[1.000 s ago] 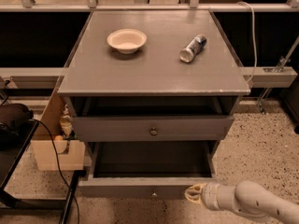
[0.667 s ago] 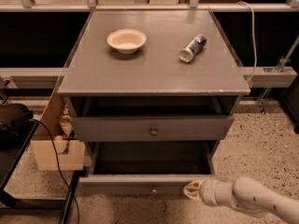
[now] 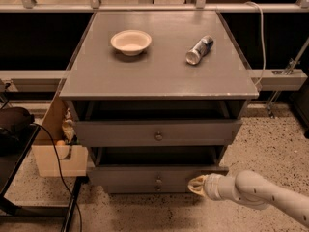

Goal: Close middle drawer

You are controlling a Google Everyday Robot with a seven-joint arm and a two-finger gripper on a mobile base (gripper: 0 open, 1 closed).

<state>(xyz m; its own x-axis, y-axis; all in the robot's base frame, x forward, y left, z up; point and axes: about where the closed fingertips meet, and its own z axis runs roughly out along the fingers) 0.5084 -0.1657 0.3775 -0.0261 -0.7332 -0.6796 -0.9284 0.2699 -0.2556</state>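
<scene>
Light is warm and fairly dim, coming from above. The cabinet top [image 3: 159,71] shows a soft sheen near its front edge. The cavities below it are in deep shadow. The gripper [image 3: 195,183], pale and well lit, is at the middle drawer [image 3: 135,174] front, below the top's right part.

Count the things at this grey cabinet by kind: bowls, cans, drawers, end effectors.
Bowls: 1, the bowl.
Cans: 1, the can, lying on its side.
Drawers: 3, the top drawer, the middle drawer, the lowest drawer.
End effectors: 1, the end effector, at the middle drawer's right end.
Total: 6.
</scene>
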